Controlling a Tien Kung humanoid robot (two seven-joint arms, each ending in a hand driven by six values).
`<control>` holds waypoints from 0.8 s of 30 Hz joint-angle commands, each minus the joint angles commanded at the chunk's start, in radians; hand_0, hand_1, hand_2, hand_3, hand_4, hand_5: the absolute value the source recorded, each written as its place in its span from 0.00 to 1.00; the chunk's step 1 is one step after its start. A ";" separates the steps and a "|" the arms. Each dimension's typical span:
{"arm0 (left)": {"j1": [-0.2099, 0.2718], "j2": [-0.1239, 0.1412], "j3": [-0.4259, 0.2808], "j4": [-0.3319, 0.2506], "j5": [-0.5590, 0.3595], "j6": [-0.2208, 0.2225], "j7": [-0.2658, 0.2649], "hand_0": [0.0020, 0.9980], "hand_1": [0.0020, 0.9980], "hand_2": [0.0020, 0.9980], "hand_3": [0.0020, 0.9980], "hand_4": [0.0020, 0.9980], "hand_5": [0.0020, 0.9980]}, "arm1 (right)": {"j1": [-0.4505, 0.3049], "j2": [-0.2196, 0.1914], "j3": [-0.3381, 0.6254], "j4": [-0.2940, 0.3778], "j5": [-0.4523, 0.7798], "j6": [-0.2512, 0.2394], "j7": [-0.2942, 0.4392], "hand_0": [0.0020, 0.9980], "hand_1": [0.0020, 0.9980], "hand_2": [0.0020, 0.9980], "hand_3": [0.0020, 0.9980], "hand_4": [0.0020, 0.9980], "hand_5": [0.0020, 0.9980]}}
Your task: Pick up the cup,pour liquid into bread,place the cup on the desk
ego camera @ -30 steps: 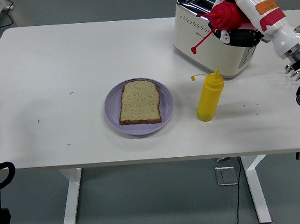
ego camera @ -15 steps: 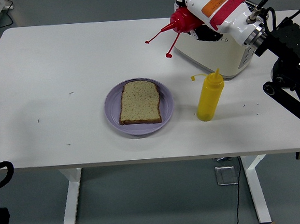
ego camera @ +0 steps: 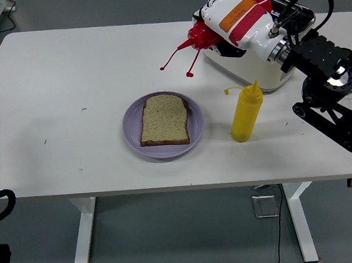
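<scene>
Open table left of the plate (ego camera: pixel 133 132); yellow bottle (ego camera: pixel 246 114) and toaster (ego camera: pixel 262 64) crowd its right.

On the one white rectangular table (ego camera: pixel 68 73) I count one yellow plastic squeeze bottle, one slice of brown bread (ego camera: pixel 163 120) on one round lilac plate (ego camera: pixel 133 126), and one cream toaster (ego camera: pixel 262 70) at two o'clock.

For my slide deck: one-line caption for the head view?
Right hand carries the red squeeze bottle, nozzle tilted toward the bread on its purple plate.
</scene>
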 joint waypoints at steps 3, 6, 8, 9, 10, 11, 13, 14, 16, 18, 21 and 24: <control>0.000 0.000 -0.003 0.000 0.000 0.000 0.000 0.79 0.75 0.76 0.69 0.56 1.00 | 0.012 -0.001 0.031 0.000 0.000 -0.017 -0.004 0.14 0.19 0.32 0.42 0.57 0.14; -0.001 0.000 -0.003 0.000 0.000 0.000 0.000 0.79 0.75 0.76 0.69 0.56 1.00 | 0.023 -0.004 0.069 0.008 0.000 -0.030 -0.008 0.14 0.19 0.32 0.42 0.57 0.14; -0.001 0.000 -0.003 -0.001 0.000 0.000 0.000 0.79 0.75 0.76 0.69 0.56 1.00 | 0.026 -0.002 0.085 0.010 0.000 -0.028 -0.005 0.14 0.18 0.31 0.42 0.56 0.15; 0.000 0.000 -0.004 -0.001 0.000 0.000 0.000 0.79 0.75 0.76 0.69 0.56 1.00 | 0.027 -0.001 0.081 0.009 0.000 -0.021 -0.003 0.14 0.18 0.31 0.42 0.56 0.15; 0.000 0.000 -0.004 -0.001 0.000 0.000 0.000 0.79 0.75 0.76 0.69 0.56 1.00 | 0.028 0.000 0.079 0.008 0.000 -0.018 -0.002 0.14 0.18 0.31 0.42 0.56 0.15; 0.000 0.000 -0.004 -0.001 0.000 0.000 -0.001 0.79 0.75 0.76 0.69 0.56 1.00 | 0.028 -0.002 0.055 0.007 0.000 0.001 0.007 0.14 0.18 0.31 0.42 0.56 0.15; 0.000 0.000 -0.004 -0.001 -0.001 0.000 0.000 0.79 0.74 0.75 0.69 0.56 1.00 | 0.027 -0.004 0.012 0.000 0.000 0.025 0.014 0.14 0.19 0.32 0.42 0.55 0.15; -0.001 0.000 -0.004 -0.001 -0.001 0.000 0.000 0.79 0.74 0.75 0.69 0.56 1.00 | 0.027 -0.005 -0.006 -0.002 0.000 0.030 0.015 0.14 0.19 0.32 0.42 0.55 0.15; -0.001 0.000 -0.004 -0.001 0.000 0.000 0.000 0.79 0.74 0.75 0.69 0.56 1.00 | 0.021 -0.001 -0.046 -0.016 0.000 0.040 0.014 0.14 0.19 0.32 0.42 0.55 0.15; -0.002 0.000 -0.005 -0.001 0.000 -0.001 0.000 0.79 0.74 0.75 0.69 0.56 1.00 | 0.018 0.001 -0.048 -0.019 0.000 0.037 0.010 0.14 0.19 0.32 0.42 0.55 0.15; -0.002 0.000 -0.006 -0.001 0.001 -0.001 0.000 0.79 0.74 0.75 0.69 0.56 1.00 | 0.019 -0.001 -0.035 -0.016 0.000 0.030 0.007 0.15 0.18 0.32 0.42 0.54 0.16; -0.002 0.000 -0.007 -0.001 0.001 -0.001 -0.001 0.79 0.74 0.75 0.69 0.56 1.00 | 0.027 -0.009 0.027 0.002 0.000 0.010 -0.004 0.15 0.18 0.32 0.42 0.54 0.16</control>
